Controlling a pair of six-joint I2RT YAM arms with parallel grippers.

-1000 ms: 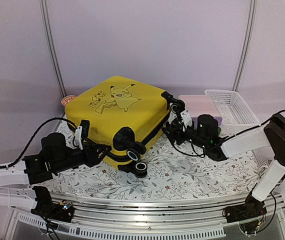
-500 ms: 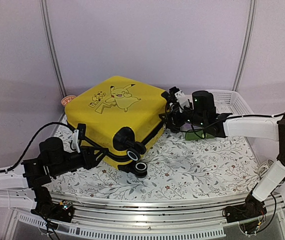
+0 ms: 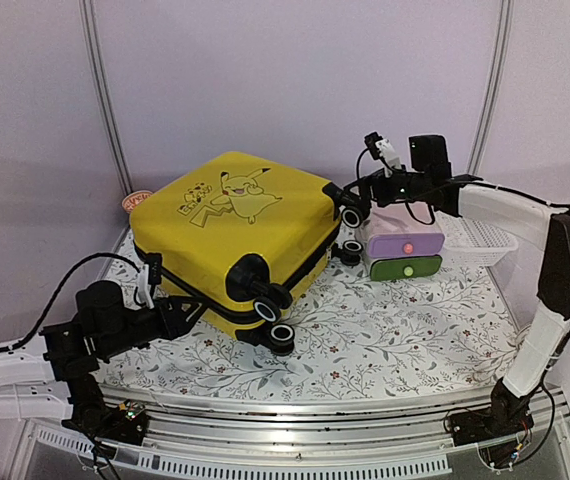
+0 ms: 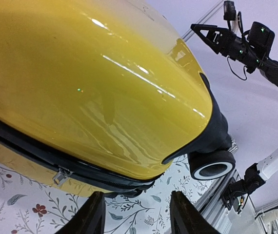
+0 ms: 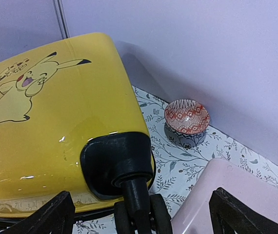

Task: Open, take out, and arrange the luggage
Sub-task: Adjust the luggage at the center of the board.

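The luggage (image 3: 235, 235) is a glossy yellow hard-shell suitcase with a Pikachu drawing. It lies flat and zipped shut on the flowered table, black wheels toward the near right. My left gripper (image 3: 190, 314) is open and empty, low at its near-left side. In the left wrist view (image 4: 139, 218) its fingers sit just short of the black zipper seam, with a zipper pull (image 4: 61, 175) to the left. My right gripper (image 3: 363, 188) is open and empty, raised over the far-right corner wheel. That wheel (image 5: 139, 214) shows between the spread fingers in the right wrist view.
A pink-and-green drawer box (image 3: 403, 250) stands right of the suitcase, with a white mesh basket (image 3: 483, 222) behind it. A red patterned bowl (image 5: 187, 117) sits near the back wall. The metal table edge (image 3: 295, 420) runs along the front.
My right arm has lifted up and back from the suitcase's right side, uncovering the drawer box. My left arm has drawn back slightly to the left. The suitcase has not moved.
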